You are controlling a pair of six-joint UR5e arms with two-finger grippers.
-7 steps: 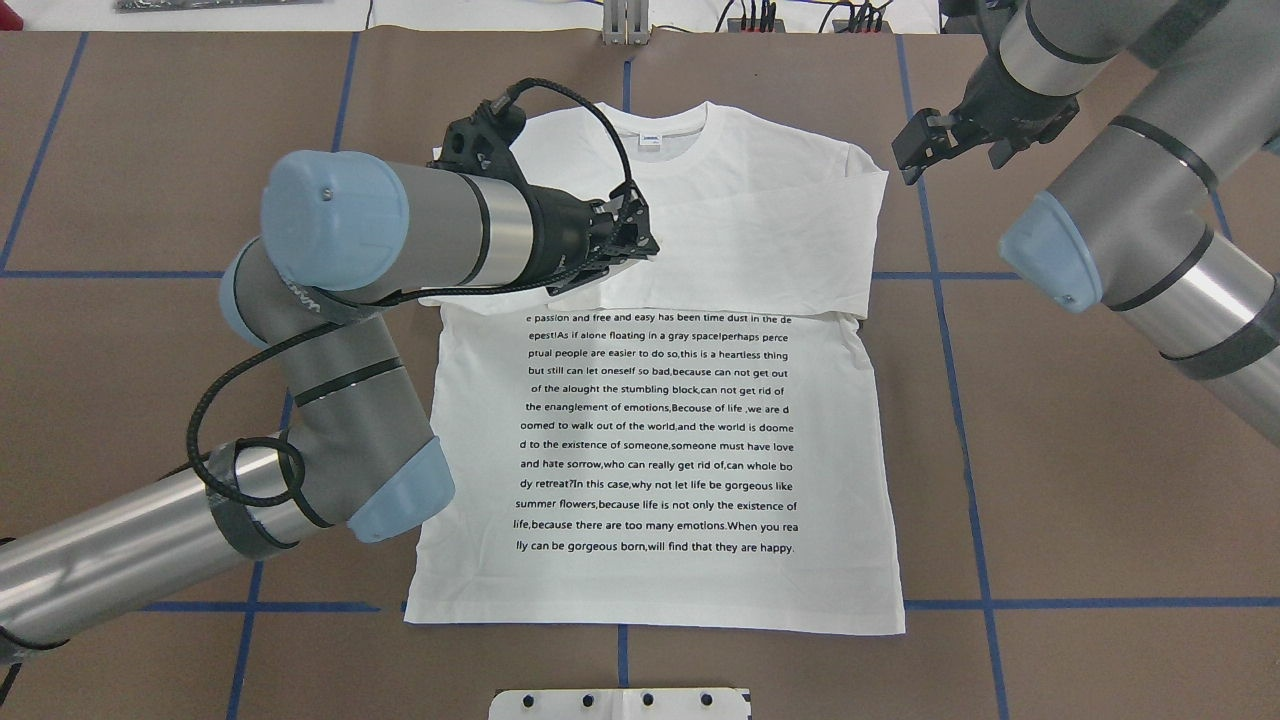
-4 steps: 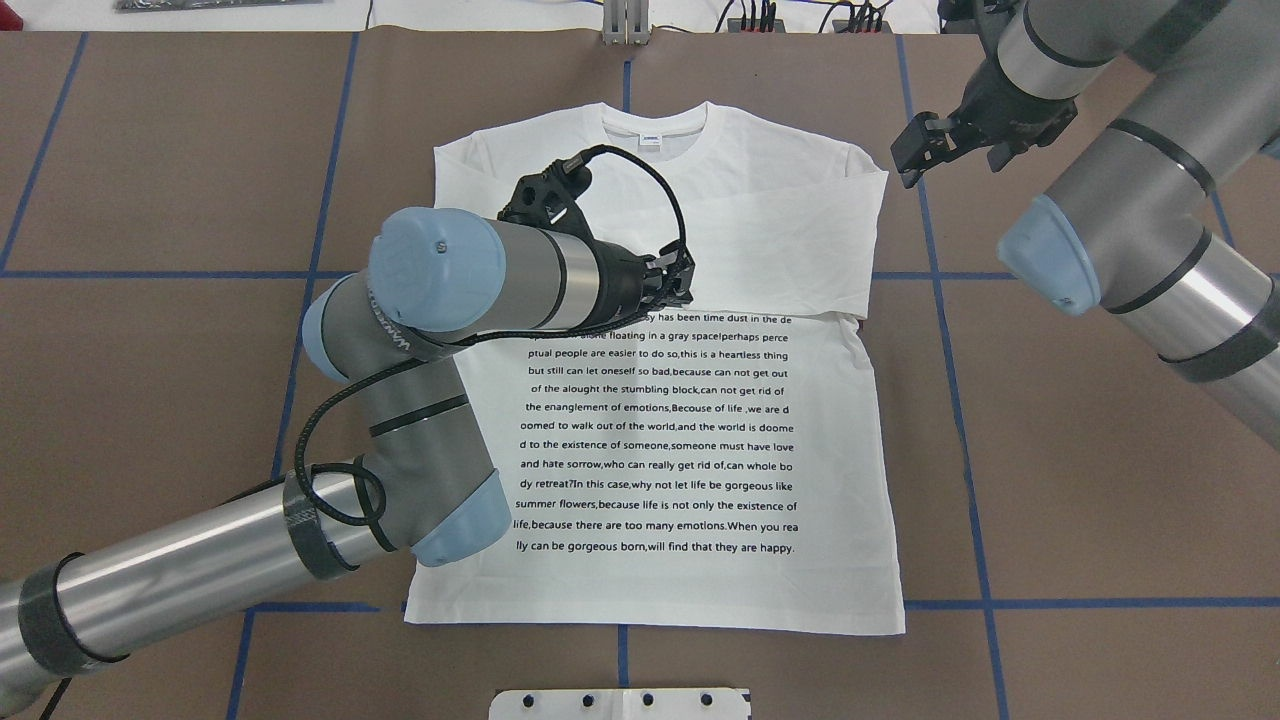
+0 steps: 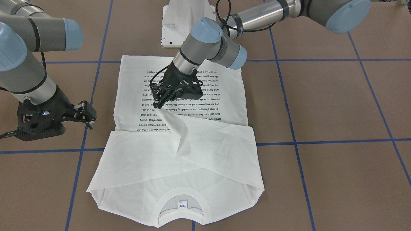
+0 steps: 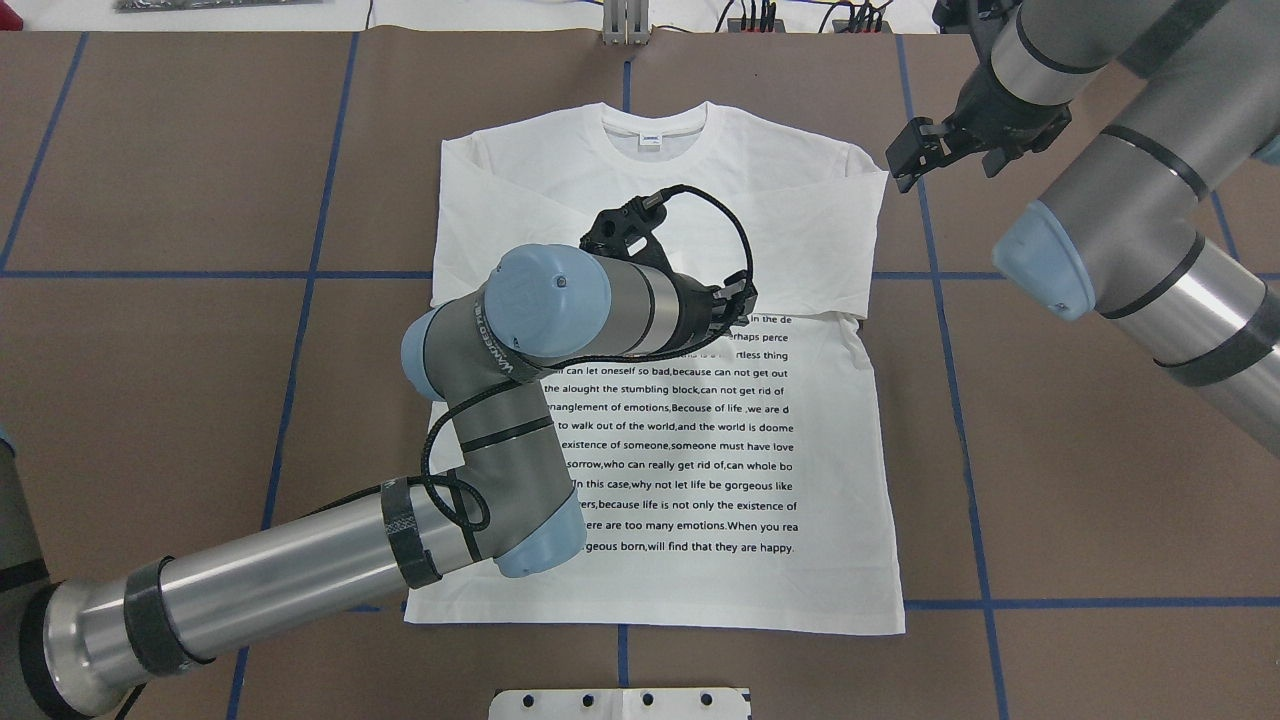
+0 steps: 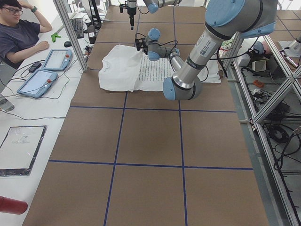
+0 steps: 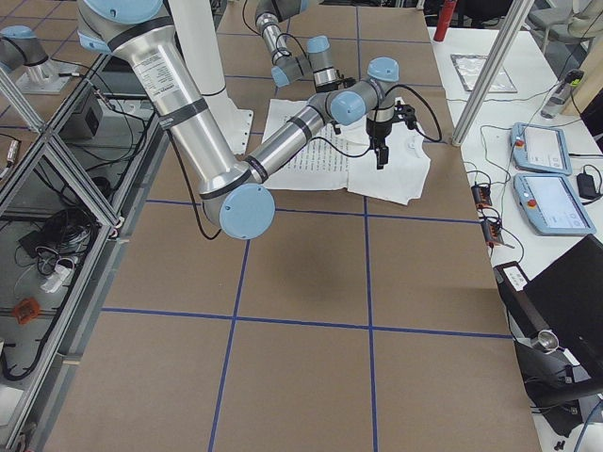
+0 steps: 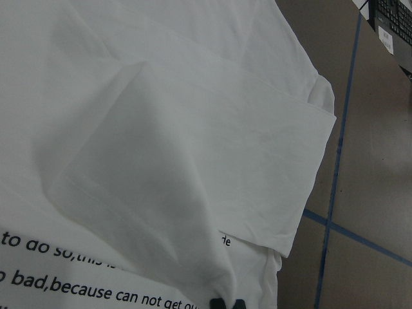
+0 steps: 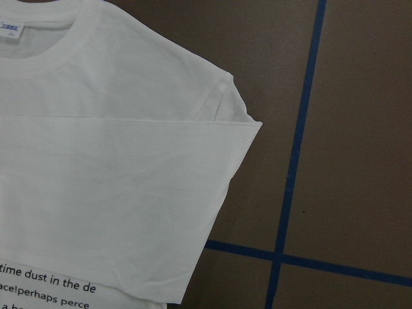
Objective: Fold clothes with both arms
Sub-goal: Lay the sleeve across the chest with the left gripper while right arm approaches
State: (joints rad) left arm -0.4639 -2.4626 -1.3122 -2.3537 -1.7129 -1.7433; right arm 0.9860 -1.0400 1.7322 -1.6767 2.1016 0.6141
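The white long-sleeved T-shirt (image 4: 840, 480) lies flat on the brown table, printed text up, collar (image 4: 655, 125) at the far side. Its right sleeve (image 8: 116, 180) is folded across the chest. My left gripper (image 4: 745, 305) hovers over the top of the text block, shut on the end of the left sleeve (image 3: 175, 128), which rises from the chest in a peak to the fingertips (image 7: 225, 304). My right gripper (image 4: 900, 165) hangs open and empty just off the shirt's right shoulder; in the front-facing view the right gripper (image 3: 88, 115) is over bare table beside the shirt (image 3: 138, 166).
The robot's white pedestal base (image 3: 183, 19) stands at the near edge by the shirt's hem. Blue tape lines (image 4: 960, 400) grid the brown table (image 4: 1080, 500). A person (image 5: 19, 33) sits by two control tablets (image 5: 56, 59) beyond the far side.
My left arm has swept right and toward the robot across the chest, dragging the sleeve end with it over the top of the text. The right gripper has barely shifted.
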